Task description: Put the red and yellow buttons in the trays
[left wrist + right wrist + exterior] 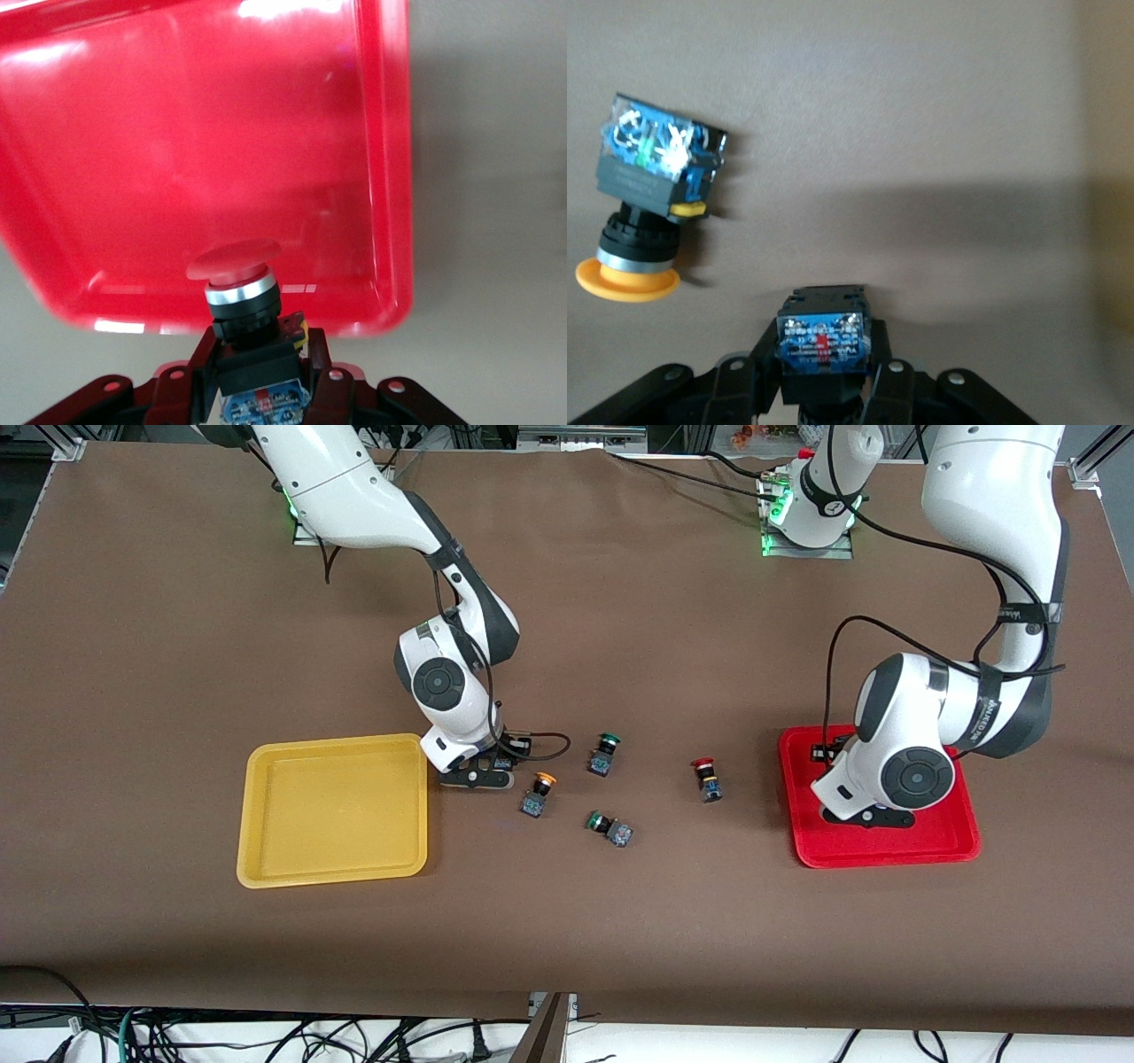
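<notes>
My left gripper (261, 376) is shut on the black body of a red-capped button (235, 266) and holds it over the red tray (390, 177). In the front view this gripper (868, 815) is over the red tray (886, 850). My right gripper (824, 359) is shut on a black-and-blue button (822, 341) whose cap is hidden. It (478, 777) is low over the table beside the yellow tray (332, 877). A yellow-orange button (538, 793) lies on its side close by and also shows in the right wrist view (642, 204). A second red button (707, 779) lies between the trays.
Two green-capped buttons (604, 753) (609, 828) lie on the brown table between the trays. The yellow tray holds nothing. Both arm bases stand along the table edge farthest from the front camera.
</notes>
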`<action>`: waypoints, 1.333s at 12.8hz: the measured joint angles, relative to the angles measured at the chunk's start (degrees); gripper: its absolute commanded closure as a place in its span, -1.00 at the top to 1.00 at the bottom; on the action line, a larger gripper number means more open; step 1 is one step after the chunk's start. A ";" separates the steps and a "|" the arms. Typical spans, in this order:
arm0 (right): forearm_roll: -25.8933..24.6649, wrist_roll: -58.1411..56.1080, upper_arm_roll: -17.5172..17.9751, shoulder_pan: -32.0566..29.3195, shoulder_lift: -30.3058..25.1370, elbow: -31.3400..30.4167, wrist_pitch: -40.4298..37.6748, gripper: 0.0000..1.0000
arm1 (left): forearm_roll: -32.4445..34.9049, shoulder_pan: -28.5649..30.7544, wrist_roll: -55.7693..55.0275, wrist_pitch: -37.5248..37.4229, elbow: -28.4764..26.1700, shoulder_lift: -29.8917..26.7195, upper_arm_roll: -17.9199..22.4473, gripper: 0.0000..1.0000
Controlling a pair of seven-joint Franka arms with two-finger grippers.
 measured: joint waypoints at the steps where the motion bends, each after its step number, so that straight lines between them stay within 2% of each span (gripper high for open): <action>1: -0.02 -1.75 -0.26 -1.07 -0.66 1.66 -4.00 -0.98 | 0.01 0.33 1.15 5.15 -2.45 0.36 -0.01 -1.00; 2: -0.08 -5.19 -0.55 -2.80 -1.48 3.83 -8.87 -0.98 | 0.02 0.52 2.38 9.85 -4.94 0.60 -0.01 -0.97; 3: -0.12 -10.30 -0.86 -5.18 -2.41 6.14 -13.90 -0.93 | 0.02 0.77 3.54 14.21 -7.56 0.73 -0.01 -0.59; 4: -0.15 -16.69 -1.49 -8.00 -3.20 7.82 -17.62 -0.86 | 0.02 1.13 4.24 17.71 -9.89 0.81 -0.01 0.98; 5: -0.15 -23.13 -2.61 -10.68 -3.67 8.47 -19.10 -0.76 | 0.02 1.58 4.68 19.78 -11.50 0.84 -0.02 1.00; 6: -0.14 -28.47 -3.72 -13.11 -3.61 8.46 -19.11 -0.55 | 0.02 2.11 5.00 20.50 -12.23 0.85 -0.01 1.00; 8: -0.11 -33.34 -4.28 -16.64 -2.18 8.34 -18.08 0.95 | 0.02 2.76 5.33 19.80 -12.10 0.14 -0.28 1.00; 11: 0.31 -33.32 -3.99 -16.45 -0.65 8.44 -16.65 0.98 | -0.08 2.44 5.25 10.67 -8.29 -4.88 -3.30 1.00; 13: 0.55 -31.10 -3.64 -15.56 -1.11 9.03 -16.63 0.98 | -2.08 2.17 3.41 5.84 -4.41 -7.77 -7.28 1.00; 15: 0.80 -25.27 -1.96 -14.96 -1.64 9.72 -16.61 0.98 | -3.81 0.07 -3.35 10.54 -4.09 -7.18 -9.49 1.00; 17: 0.91 -12.95 1.81 -13.88 -1.71 11.58 -16.53 0.98 | -3.90 -3.18 -9.21 21.26 -5.62 -2.89 -9.69 1.00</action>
